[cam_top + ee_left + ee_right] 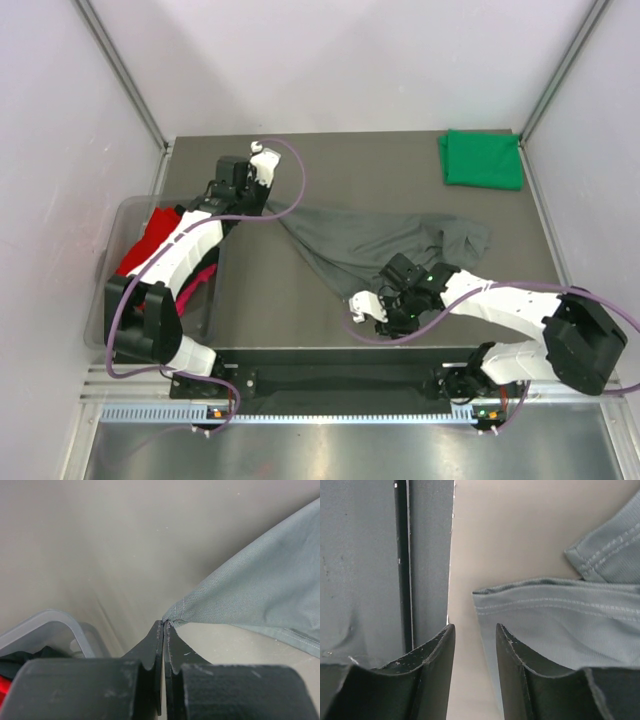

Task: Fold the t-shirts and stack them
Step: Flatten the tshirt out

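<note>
A dark grey t-shirt (370, 245) lies spread and rumpled on the middle of the table. My left gripper (268, 208) is shut on its left corner, and in the left wrist view the jaws (165, 625) pinch that corner of the grey cloth (260, 590), which is pulled taut to the right. My right gripper (383, 305) is open and empty at the shirt's near edge. In the right wrist view the gripper (475, 630) has bare table between its fingers, and the stitched grey hem (560, 630) lies beside the right finger. A bright green t-shirt (482, 158) lies folded at the back right.
A clear plastic tub (108, 290) stands at the table's left edge with red (150, 235), black and magenta-pink shirts in it; its rim shows in the left wrist view (55, 625). The table's near edge (402, 555) runs close to my right gripper.
</note>
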### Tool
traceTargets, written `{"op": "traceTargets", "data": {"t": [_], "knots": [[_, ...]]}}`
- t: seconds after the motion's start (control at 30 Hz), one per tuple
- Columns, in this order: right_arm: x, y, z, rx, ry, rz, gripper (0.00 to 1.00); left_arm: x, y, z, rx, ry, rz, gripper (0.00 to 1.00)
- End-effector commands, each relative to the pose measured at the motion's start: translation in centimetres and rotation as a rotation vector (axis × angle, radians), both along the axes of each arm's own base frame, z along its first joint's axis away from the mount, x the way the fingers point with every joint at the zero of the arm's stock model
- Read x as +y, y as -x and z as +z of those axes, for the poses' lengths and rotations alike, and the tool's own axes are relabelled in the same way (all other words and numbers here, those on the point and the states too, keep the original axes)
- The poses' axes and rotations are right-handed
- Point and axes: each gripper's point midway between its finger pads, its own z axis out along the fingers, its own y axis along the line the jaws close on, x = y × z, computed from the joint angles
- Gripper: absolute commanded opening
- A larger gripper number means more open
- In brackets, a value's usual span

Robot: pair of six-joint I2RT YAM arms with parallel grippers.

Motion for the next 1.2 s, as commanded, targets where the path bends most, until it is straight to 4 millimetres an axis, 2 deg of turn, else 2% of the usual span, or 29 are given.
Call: {"op": "traceTargets", "data": {"t": [0.0,0.3,0.6,0.8,0.87,0.97,1.07,1.17], "knots": [[1.6,-0.3,0.1,-0.034,-0.029,0.049,0.39,0.5,-0.9,2.6,-0.082,0.011,0.02,0.0],[2.3,0.5,-1.1,-0.028,0.014,0.092,0.39,1.0,-0.9,2.5,-0.079,0.015,0.031,0.0],[2.3,-1.1,-2.3,-0.089,0.057,0.051,0.29,1.4,-0.9,2.6,-0.078,0.036,0.043,0.0],[2.2,-1.4,-2.8,-0.099,0.077,0.039,0.2,1.4,-0.8,3.0,-0.083,0.047,0.043,0.0],[2.1,-1.7,-2.9,-0.111,0.086,0.035,0.2,1.4,-0.8,3.0,-0.085,0.051,0.043,0.0],[2.0,-2.1,-3.2,-0.129,0.097,0.019,0.3,1.5,-0.8,3.0,-0.081,0.053,0.046,0.0],[1.8,-3.1,-3.5,-0.179,0.12,-0.009,0.23,1.5,-0.7,3.1,-0.081,0.059,0.045,0.0],[1.6,-4.0,-3.8,-0.217,0.148,-0.031,0.08,1.5,-0.8,3.0,-0.079,0.059,0.045,0.0]]}}
